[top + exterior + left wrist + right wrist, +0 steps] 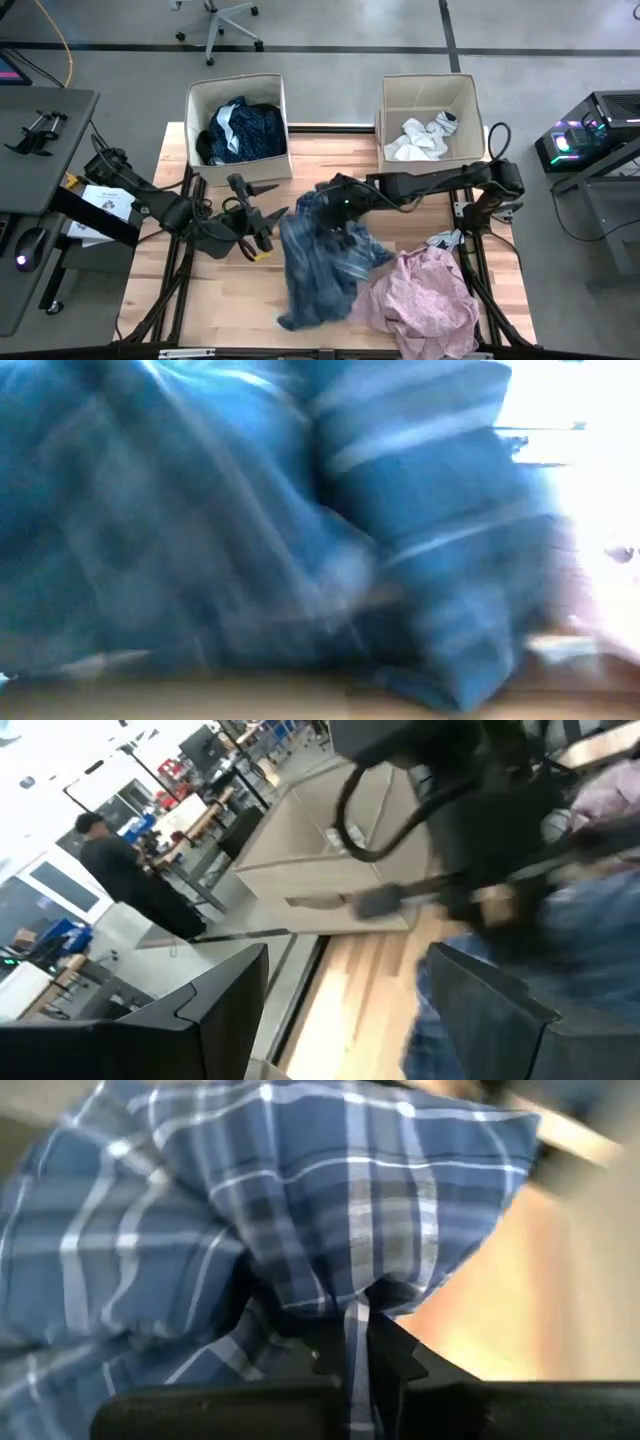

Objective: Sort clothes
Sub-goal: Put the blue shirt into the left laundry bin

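At mid-table, the right gripper (325,203) stays out of the picture's doubt, clamped on the blue-white plaid shirt (322,262) beside the pale pink garment (425,296), while the left gripper (262,235) rests nearby, fingers apart.

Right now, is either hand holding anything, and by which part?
The right hand pinches a bunched fold of the blue-white plaid cotton shirt near its upper edge. The left hand holds nothing.
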### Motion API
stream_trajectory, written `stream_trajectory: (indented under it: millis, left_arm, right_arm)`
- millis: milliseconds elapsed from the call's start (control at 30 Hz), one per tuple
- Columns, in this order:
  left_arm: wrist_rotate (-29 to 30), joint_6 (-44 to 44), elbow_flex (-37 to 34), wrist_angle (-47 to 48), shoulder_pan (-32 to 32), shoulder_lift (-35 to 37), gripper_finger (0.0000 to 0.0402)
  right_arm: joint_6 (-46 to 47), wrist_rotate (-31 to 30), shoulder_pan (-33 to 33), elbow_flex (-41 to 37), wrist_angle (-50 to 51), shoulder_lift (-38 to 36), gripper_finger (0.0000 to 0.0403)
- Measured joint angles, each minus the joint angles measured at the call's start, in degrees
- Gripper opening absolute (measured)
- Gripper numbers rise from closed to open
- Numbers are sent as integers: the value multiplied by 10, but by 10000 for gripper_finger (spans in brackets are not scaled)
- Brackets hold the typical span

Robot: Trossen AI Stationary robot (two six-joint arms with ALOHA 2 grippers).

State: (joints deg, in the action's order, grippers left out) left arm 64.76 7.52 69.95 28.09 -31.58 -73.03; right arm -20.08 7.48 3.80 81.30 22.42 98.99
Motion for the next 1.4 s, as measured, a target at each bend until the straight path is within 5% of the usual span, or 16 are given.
stream_trajectory:
  millis: [67,167,433,667,833,933,1167,1400]
  left_arm:
    - [-1,-36,0,32,-5,0,264]
    - [-2,-98,0,76,-8,0,264]
    - [-62,-148,-72,22,0,-3,264]
    - [-208,-56,-192,-278,41,-22,264]
    - [-258,-10,-256,-493,109,-82,264]
    - [-333,-9,-254,-547,172,-136,264]
    - [-465,-85,-182,-497,281,-291,275]
    - [-564,-108,-129,-392,313,-418,275]
  right_arm:
    - [20,-108,-5,0,20,11,0]
    - [44,-192,-17,0,37,29,6]
    - [48,-260,-50,18,75,29,137]
    - [116,-261,-41,16,178,-73,202]
    - [185,-288,-6,-88,174,-180,203]
    - [233,-314,22,-160,135,-240,204]
    - [285,-367,84,-320,-79,-318,204]
    - [276,-363,101,-397,-199,-323,204]
